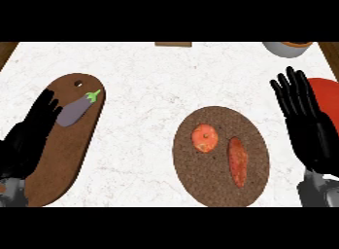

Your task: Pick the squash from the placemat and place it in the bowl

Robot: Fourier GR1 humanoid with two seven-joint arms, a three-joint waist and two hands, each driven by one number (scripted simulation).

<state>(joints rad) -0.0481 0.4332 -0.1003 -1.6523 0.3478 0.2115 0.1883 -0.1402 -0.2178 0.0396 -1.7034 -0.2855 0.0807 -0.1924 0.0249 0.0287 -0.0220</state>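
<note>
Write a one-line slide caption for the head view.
Both open hands, left and right, flank a brown placemat holding two orange vegetables; an eggplant lies on a cutting board.

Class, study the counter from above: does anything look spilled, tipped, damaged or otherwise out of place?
Nothing stands out. The eggplant lies whole on the wooden cutting board; the round squash and an elongated orange vegetable lie apart on the brown placemat. No spills show. Both hands, left and right, are open and empty.

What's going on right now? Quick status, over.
Both hands open: left hand over cutting board, right hand beside red bowl. Squash untouched on placemat. Nothing blocking.
</note>
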